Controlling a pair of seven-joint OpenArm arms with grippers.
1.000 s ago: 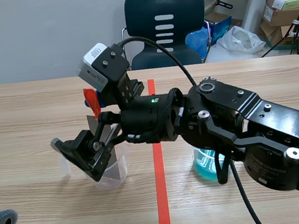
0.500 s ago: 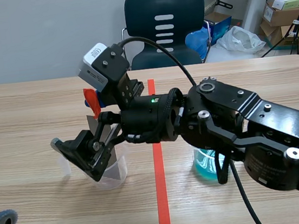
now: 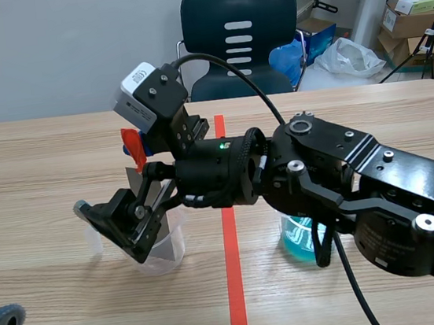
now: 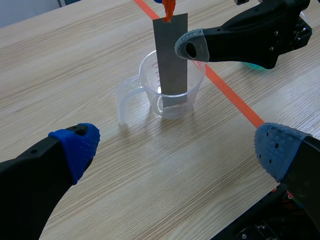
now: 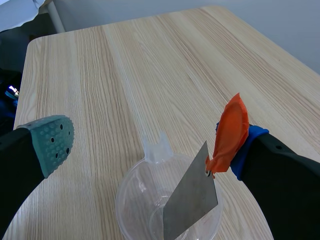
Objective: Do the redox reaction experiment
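Note:
A clear plastic measuring cup with a handle stands left of the red tape line. A grey metal strip stands leaning inside the cup, with an orange-red clip on its upper end. My right gripper comes across from the right and hangs open around the strip, one pad close beside it. My left gripper is open well above the table's front left, the cup ahead of it and nothing between its fingers.
A beaker of blue liquid stands right of the tape line, partly hidden under the right arm. A dark chair is behind the far table edge. Bare wood lies to the left of the cup.

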